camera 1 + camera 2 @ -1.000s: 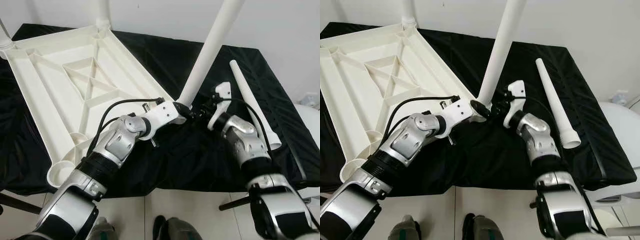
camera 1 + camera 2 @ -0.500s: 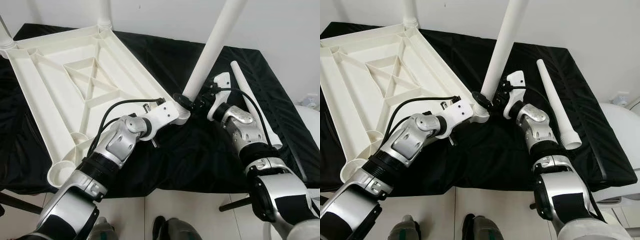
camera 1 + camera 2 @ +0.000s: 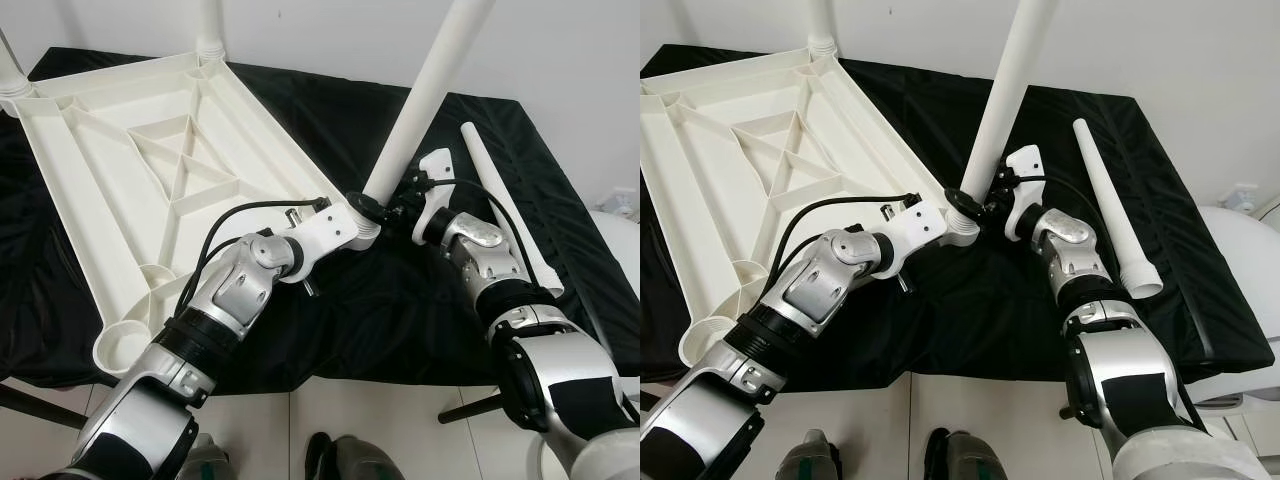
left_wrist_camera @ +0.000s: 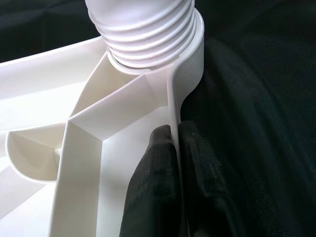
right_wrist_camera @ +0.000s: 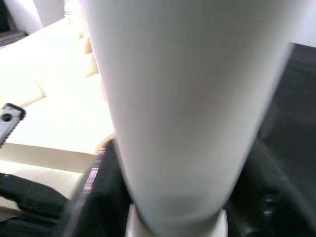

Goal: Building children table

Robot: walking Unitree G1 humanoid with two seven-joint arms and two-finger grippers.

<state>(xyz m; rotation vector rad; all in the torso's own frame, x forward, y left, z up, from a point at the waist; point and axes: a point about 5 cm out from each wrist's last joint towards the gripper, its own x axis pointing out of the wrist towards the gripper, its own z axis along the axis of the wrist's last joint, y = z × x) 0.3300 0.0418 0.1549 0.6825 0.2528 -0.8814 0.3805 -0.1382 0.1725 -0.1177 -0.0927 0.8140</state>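
The white table top (image 3: 150, 170) lies upside down on a black cloth. At its near right corner a white leg (image 3: 425, 90) stands tilted in the socket (image 4: 148, 34). My left gripper (image 4: 170, 163) is shut on the thin rim just beside that socket, one finger on each side. My right gripper (image 3: 388, 208) is shut on the leg's lower end, and its black fingers (image 5: 96, 197) flank the leg (image 5: 187, 98) in the right wrist view. A loose leg (image 3: 1110, 210) lies on the cloth to the right.
Two more legs (image 3: 207, 25) stand upright in the far corners. The black-covered bench ends at a front edge (image 3: 400, 375) above the tiled floor. A white rounded object (image 3: 622, 235) sits off the right side.
My right wrist has shifted a little sideways and turned while holding the leg, whose base has shifted slightly into the corner socket. The left gripper has kept its hold on the rim.
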